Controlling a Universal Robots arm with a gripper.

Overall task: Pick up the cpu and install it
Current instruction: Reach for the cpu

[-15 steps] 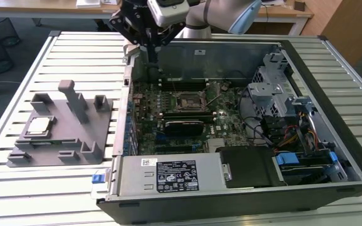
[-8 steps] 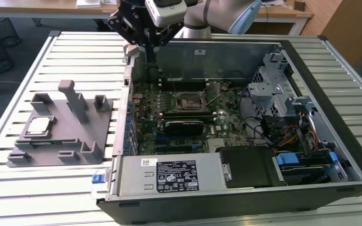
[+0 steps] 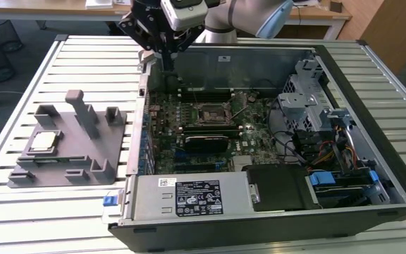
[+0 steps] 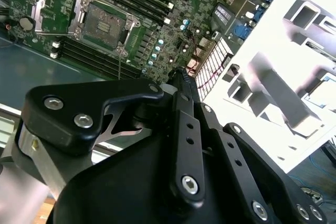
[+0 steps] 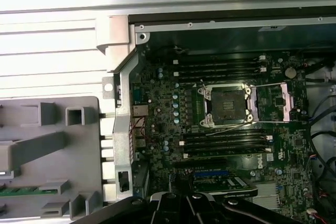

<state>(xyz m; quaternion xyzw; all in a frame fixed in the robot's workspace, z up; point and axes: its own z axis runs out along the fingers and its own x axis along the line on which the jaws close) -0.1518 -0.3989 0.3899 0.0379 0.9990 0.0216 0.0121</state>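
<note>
The cpu, a small square chip with a silvery top, lies flat on the grey holder block at the exterior view's left, outside the computer case. My gripper hangs above the case's rear left corner, well away from the cpu, its fingers drawn together on nothing. The motherboard's socket sits mid-board with its metal frame swung open; the first wrist view shows the socket bare inside. In the second wrist view the fingertips point toward the case wall between the socket and the holder block.
The open case lies on a white slatted table. A power supply fills its near side; a drive cage and cables stand at the right. The holder block has upright posts.
</note>
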